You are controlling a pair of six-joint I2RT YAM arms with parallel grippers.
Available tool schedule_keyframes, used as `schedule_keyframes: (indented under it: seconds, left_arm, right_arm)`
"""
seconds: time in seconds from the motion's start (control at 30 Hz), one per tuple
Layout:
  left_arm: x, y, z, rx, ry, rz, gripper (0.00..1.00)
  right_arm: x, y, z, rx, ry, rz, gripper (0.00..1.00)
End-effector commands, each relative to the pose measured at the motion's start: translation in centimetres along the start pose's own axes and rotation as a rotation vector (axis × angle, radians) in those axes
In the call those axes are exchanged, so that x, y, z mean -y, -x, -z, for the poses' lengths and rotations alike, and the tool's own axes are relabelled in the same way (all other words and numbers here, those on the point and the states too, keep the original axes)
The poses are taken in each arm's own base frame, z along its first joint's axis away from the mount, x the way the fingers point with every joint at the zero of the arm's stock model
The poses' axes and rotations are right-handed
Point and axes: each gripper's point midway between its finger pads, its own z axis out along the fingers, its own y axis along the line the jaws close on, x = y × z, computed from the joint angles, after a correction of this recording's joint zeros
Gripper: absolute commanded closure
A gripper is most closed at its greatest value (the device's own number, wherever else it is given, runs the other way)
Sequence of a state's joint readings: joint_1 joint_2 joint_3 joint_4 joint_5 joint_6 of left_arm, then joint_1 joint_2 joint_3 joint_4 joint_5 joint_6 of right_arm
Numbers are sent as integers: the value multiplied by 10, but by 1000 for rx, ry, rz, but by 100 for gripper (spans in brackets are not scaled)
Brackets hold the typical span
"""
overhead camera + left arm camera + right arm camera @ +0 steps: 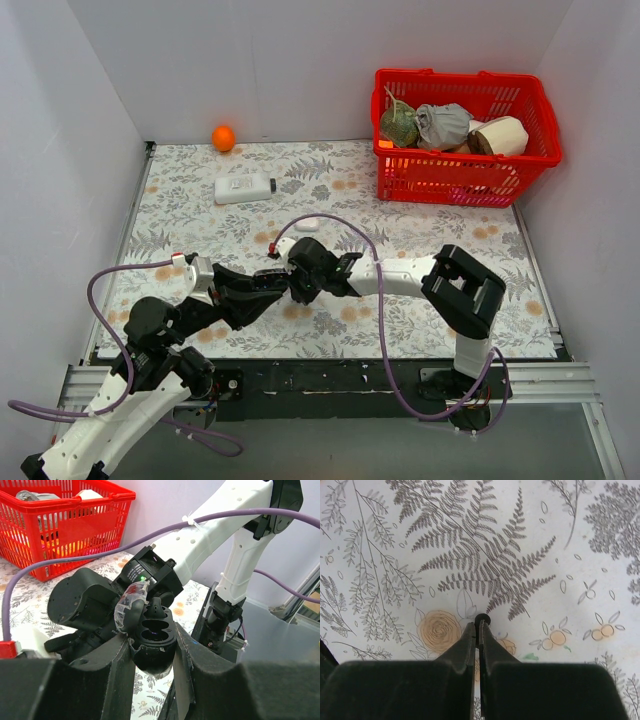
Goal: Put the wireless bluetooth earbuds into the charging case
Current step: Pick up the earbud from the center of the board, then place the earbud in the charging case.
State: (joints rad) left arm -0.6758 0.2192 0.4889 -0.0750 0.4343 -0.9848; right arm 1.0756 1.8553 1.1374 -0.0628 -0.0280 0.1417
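My left gripper (pixel 152 656) is shut on the black charging case (pixel 152 636) and holds it above the table, its lid (pixel 131 605) open with clear tape on it. Two dark cavities face the camera. My right gripper (pixel 478 626) is shut on one tiny black earbud (pixel 482 618), pinched at its fingertips over the flowered cloth. In the top view the two grippers overlap at the table's middle front, the left (pixel 278 287) well above the right (pixel 300 276). The second earbud is not in view.
A red basket (pixel 465 165) with several items stands at the back right. An orange (pixel 223 137) lies at the back wall, a white bottle (pixel 244 187) in front of it, a small white object (pixel 307 224) behind the grippers. Purple cables loop over both arms.
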Motion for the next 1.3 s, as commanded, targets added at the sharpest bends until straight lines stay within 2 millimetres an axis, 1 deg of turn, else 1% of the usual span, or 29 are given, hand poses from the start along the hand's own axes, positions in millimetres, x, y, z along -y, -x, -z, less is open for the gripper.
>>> schedule_keyframes:
  seconds: [0.0,0.03,0.07,0.1,0.13,0.17,0.2,0.27,0.3,0.37,0.4,0.47,0.5,0.57,0.6,0.63,0.67,0.7,0.73,0.77,0.83,0.87,0.9,0.93,0.97,1.07,1.1,1.17,1.27]
  left_arm:
    - [3,7,2,24,-6,-15,100]
    - [2,7,2,25,-5,-15,100]
    - [2,8,2,27,-2,-17,100]
    - [2,8,1,29,-1,-18,100]
    - [2,9,1,30,-2,-19,100]
    - [1,10,1,35,0,-17,100]
    - [1,10,0,38,2,-16,100]
    - [0,10,-1,42,5,-16,100]
    - [-2,10,-2,44,10,-15,100]
    - [-4,10,-5,48,13,-13,100]
    - [-5,13,-6,71,16,-20,100]
    - [-8,20,-11,103,19,-33,100]
    - [-12,18,-15,96,29,-30,100]
    - [-13,22,-21,110,18,-49,100]
    - [-16,18,-28,87,17,-42,100]
    - [-11,20,-32,88,-21,-51,100]
    - [-10,20,-35,82,-36,-56,100]
    - [-12,11,-44,41,-56,-42,100]
    - [-2,15,-47,41,-116,-53,100]
    - [0,12,-52,20,-144,-50,100]
    - [2,8,-64,-23,-193,-41,100]
    - [11,5,-65,-50,-256,-40,100]
    - [13,6,-68,-59,-281,-38,100]
    - [13,-1,-73,-91,-303,-21,100]
    - [22,0,-72,-104,-365,-26,100]
    - [27,-3,-79,-145,-438,-10,100]
    - [33,-6,-78,-172,-483,-5,100]
    - [35,-8,-82,-209,-527,14,100]
    - [39,-14,-82,-260,-579,36,100]
  right_arm:
    - [16,13,31,93,-37,-60,99]
    - [18,15,39,112,-35,-67,99]
    - [21,10,44,113,-34,-79,99]
    - [20,20,60,158,-31,-82,99]
    - [19,22,67,175,-18,-81,99]
    - [22,15,74,175,-20,-89,99]
    - [18,35,96,266,-9,-92,99]
    - [19,48,120,342,2,-98,99]
    - [13,63,147,419,21,-85,99]
    - [5,79,176,494,42,-52,99]
    - [-3,101,209,581,59,-25,99]
    - [-6,104,232,593,54,-1,99]
    - [-12,112,257,648,67,23,99]
    - [-21,120,295,720,82,64,99]
    - [-26,121,305,733,99,83,99]
    - [-34,126,323,761,126,110,99]
    - [-41,123,333,762,155,141,99]
    - [-48,122,340,764,183,165,99]
    - [-58,125,355,783,229,195,99]
    - [-64,124,365,799,250,211,99]
    - [-75,121,379,822,303,246,99]
    - [-81,120,391,848,327,272,99]
    - [-85,118,394,845,347,290,99]
    - [-92,115,398,839,386,314,99]
    - [-95,113,400,835,401,326,99]
    - [-94,106,390,790,403,339,99]
    - [-93,103,386,779,399,339,99]
    - [-89,101,379,761,385,329,99]
    - [-86,101,370,727,372,318,99]
